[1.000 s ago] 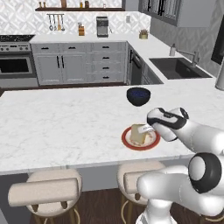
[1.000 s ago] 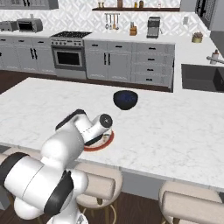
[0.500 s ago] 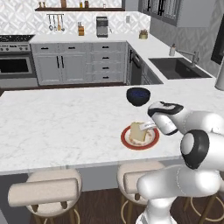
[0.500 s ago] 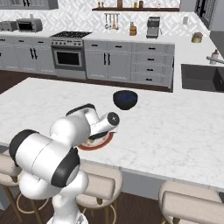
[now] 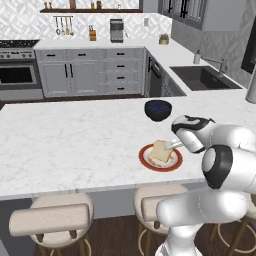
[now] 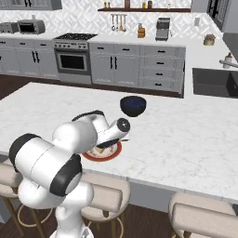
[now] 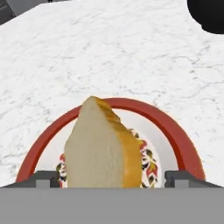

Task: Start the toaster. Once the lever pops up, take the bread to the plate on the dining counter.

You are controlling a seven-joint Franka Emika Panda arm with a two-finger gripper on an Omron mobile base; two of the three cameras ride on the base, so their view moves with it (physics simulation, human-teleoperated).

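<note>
Bread [image 7: 101, 146] seen standing tilted on plate [image 7: 177, 138], between gripper [image 7: 113, 178] fingertips [image 7: 46, 178], gaps visible either side; gripper spread wide, nothing clamped. Plate with red rim [image 5: 160, 158] placed on white marble tabletop [image 5: 75, 140], near its front edge, above stools [image 5: 52, 217]. Dark blue bowl [image 5: 158, 110] set behind plate, apart from it, toward tabletop's far edge.

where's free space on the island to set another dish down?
Bare marble on the dining counter left of the plate, out to its far edge, and in the right base view right of the bowl toward the sink side. It is crowded where plate, bread and open tool meet, with the bowl just behind.
</note>
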